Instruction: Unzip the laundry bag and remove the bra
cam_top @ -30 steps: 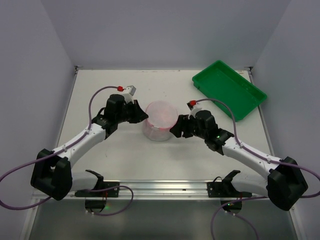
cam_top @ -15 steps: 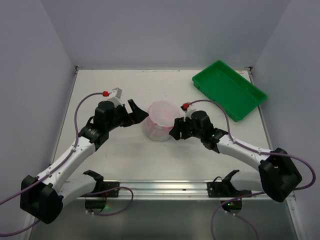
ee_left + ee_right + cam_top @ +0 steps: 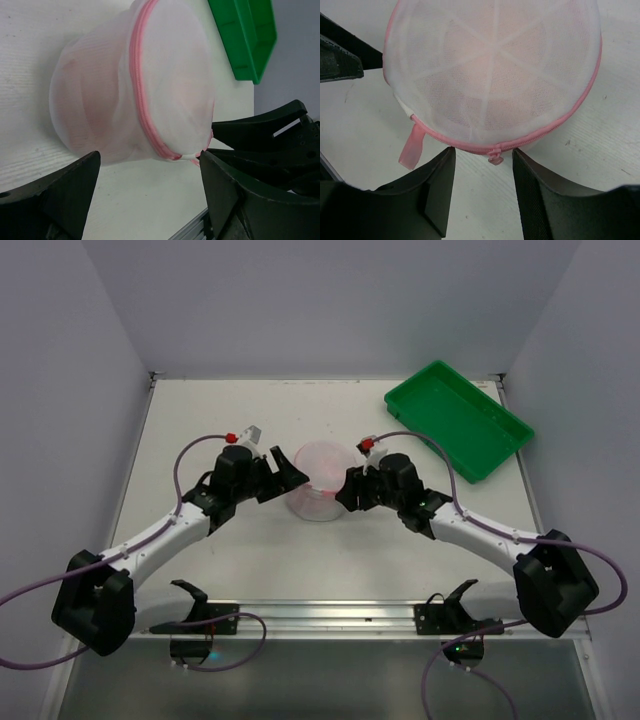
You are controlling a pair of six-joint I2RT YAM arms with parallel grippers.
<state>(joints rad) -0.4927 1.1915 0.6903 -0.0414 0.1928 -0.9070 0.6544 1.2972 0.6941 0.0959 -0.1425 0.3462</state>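
The laundry bag (image 3: 320, 483) is sitting in the middle of the table (image 3: 220, 415), between the two arms, with its pink zip (image 3: 134, 75) running closed round the lid. The left gripper (image 3: 288, 472) is hovering just beside the bag's left flank, jaws spread wide and gripping nothing. The right gripper (image 3: 482, 152) is facing the lid rim, jaws likewise apart, with the small zip pull (image 3: 494, 158) lying just between the fingertips and not yet pinched. A peach shape is showing through the mesh, probably the bra (image 3: 485, 55), though the weave is blurring it. The bag is looking light and soft, so it is likely to slide or crumple under a tug. Anchoring the mesh wall with the left gripper while the right is pinching the small, slippery pull seems wisest.
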